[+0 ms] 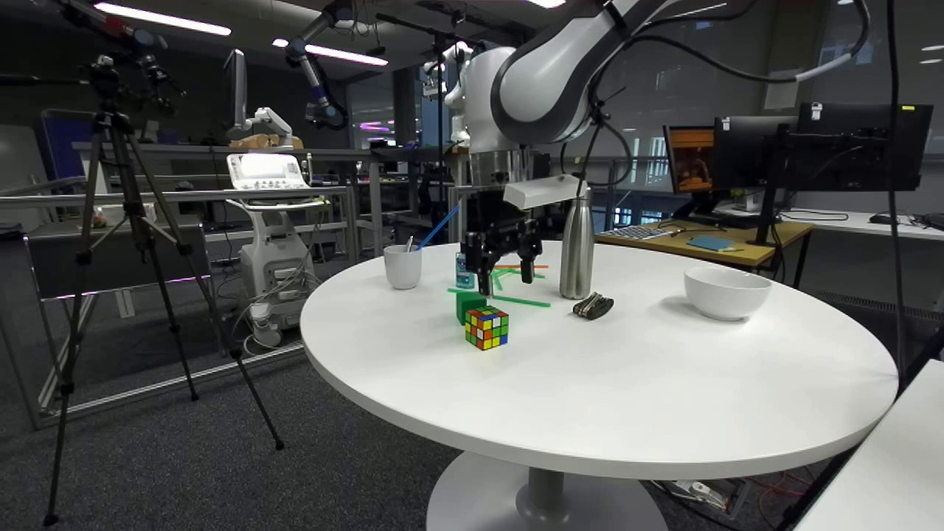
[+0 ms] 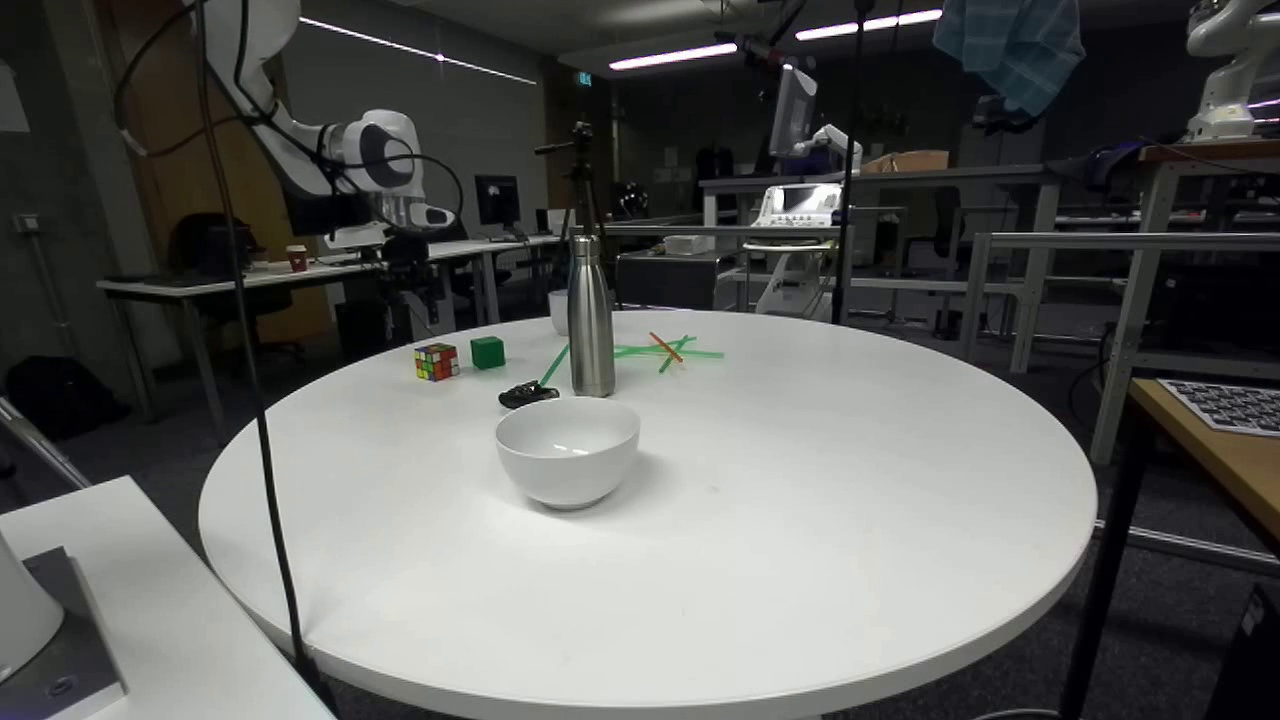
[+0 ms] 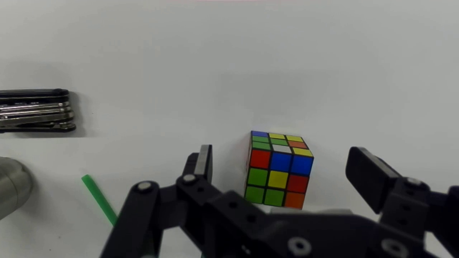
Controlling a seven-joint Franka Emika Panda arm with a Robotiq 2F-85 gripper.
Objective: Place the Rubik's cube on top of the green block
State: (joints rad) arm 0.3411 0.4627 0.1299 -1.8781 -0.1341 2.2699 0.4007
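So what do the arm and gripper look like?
The arm is white, rounded and dark-edged, with loose, mostly dark cables. The gripper is black, with angular linked fingers and silvery round pin heads. I can't make out markings.

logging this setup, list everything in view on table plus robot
Round table: 1, white, foreground
Green block: 1, green, on table
Rubik's cube: 1, multicoloured, near green block
Metal bottle: 1, silver, on table
Multi-tool: 1, black and silver, near metal bottle
Bowl: 1, white, on table
Cup: 1, white, on table
Blue stick: 1, blue, in cup
Unclear item: 1, pale, in cup
Small bottle: 1, blue, near cup
Green sticks: several, green, on table
Orange stick: 1, orange, among green sticks
Arm: 1, white and grey, over table
Fingers: 2, black, apart, above table
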